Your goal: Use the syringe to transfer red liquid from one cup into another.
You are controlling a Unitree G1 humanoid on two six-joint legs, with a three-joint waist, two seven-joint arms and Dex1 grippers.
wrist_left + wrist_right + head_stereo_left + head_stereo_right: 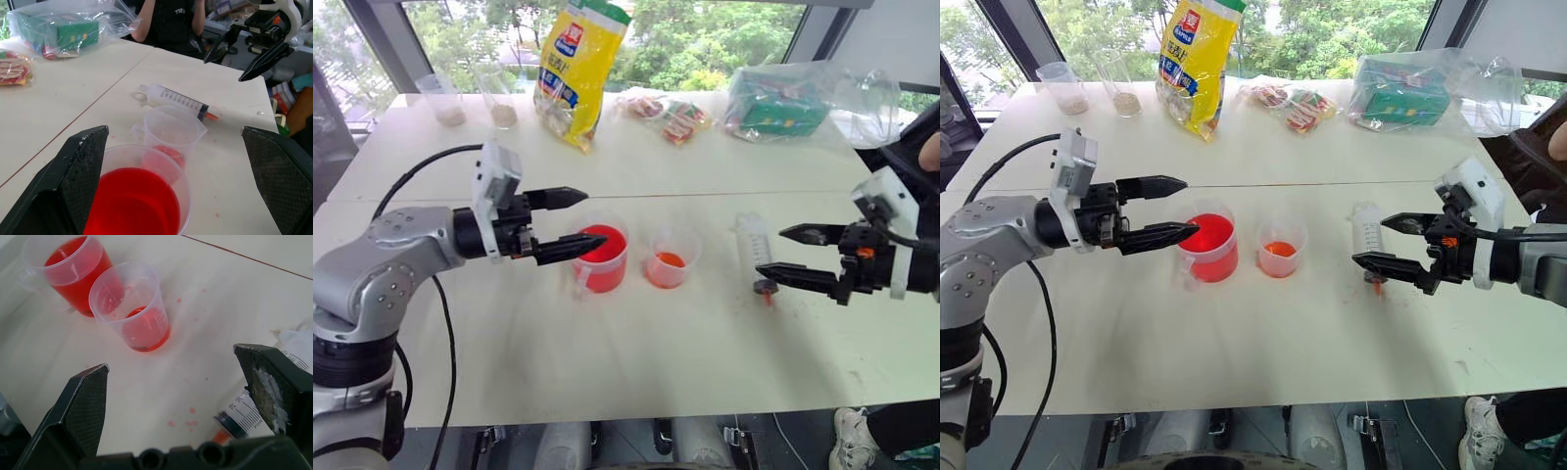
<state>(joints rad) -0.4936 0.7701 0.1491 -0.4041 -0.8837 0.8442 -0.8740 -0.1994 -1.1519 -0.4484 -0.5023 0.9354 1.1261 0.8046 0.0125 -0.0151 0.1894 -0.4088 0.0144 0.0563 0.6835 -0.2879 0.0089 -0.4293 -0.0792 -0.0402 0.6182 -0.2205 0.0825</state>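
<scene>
The white table (636, 362) carries everything. Along its far edge lie a clear bag with a green box (781, 103) toward the far right corner, a tall yellow bag (579, 69) near the middle, a small packet (668, 117) between those two, and two tall clear cups with beige powder (443, 98) toward the far left corner.

The left gripper (592, 222) hangs level just beside the large handled cup (602, 259), jaws spread wide and empty. That cup stands near the table's middle and holds bright red liquid (603, 245) up to more than half its height. Just to its right, apart from it, the smaller cup (672, 258) holds only a shallow orange-red layer.

The right gripper (781, 252) hovers by the syringe (754, 247), jaws spread and gripping nothing. The syringe lies flat on the table, toward the right edge, its orange-red tip pointing at the near edge.

The left wrist view adds a person in a dark top (171, 22) seated beyond the table's right edge. The right wrist view picks out red droplets (188, 418) spotted on the table between the small cup and the syringe's tip, plus the printed scale on the barrel.
</scene>
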